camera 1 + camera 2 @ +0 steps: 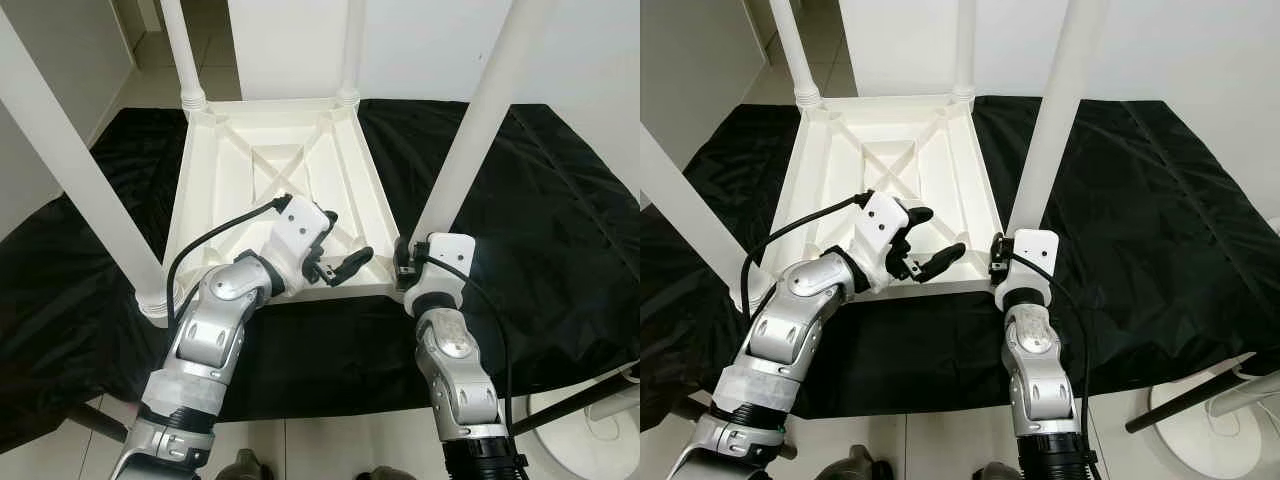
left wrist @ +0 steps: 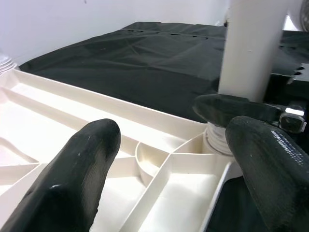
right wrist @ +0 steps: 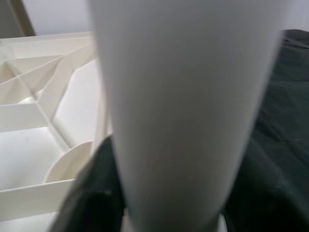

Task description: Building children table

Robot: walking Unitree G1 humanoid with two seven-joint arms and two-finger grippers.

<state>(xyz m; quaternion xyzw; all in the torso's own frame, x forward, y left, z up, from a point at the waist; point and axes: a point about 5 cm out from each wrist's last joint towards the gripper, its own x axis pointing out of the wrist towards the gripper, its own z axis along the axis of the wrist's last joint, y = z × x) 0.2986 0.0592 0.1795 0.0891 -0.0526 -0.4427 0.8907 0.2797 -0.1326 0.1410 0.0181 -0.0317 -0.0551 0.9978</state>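
Note:
A white children's table (image 1: 205, 210) lies upside down on a black cloth, its ribbed underside facing up and its legs standing upright. My right gripper (image 1: 405, 258) is shut around the base of the near right leg (image 1: 470, 140), where the leg meets its corner socket. In the right wrist view the leg (image 3: 183, 111) stands close between the dark fingers (image 3: 94, 193). My left gripper (image 1: 348, 238) hovers open just above the table's near edge, a short way left of that leg. Its fingers (image 2: 72, 174) straddle the corner ribs, with the leg (image 2: 251, 43) beyond.
The black cloth (image 1: 560, 220) covers a raised work table under the children's table. The other legs rise at near left (image 1: 70, 170), far left (image 1: 180, 50) and far right (image 1: 352, 50). A white round base with a dark pole (image 1: 590, 420) stands at the right front. A white wall is behind.

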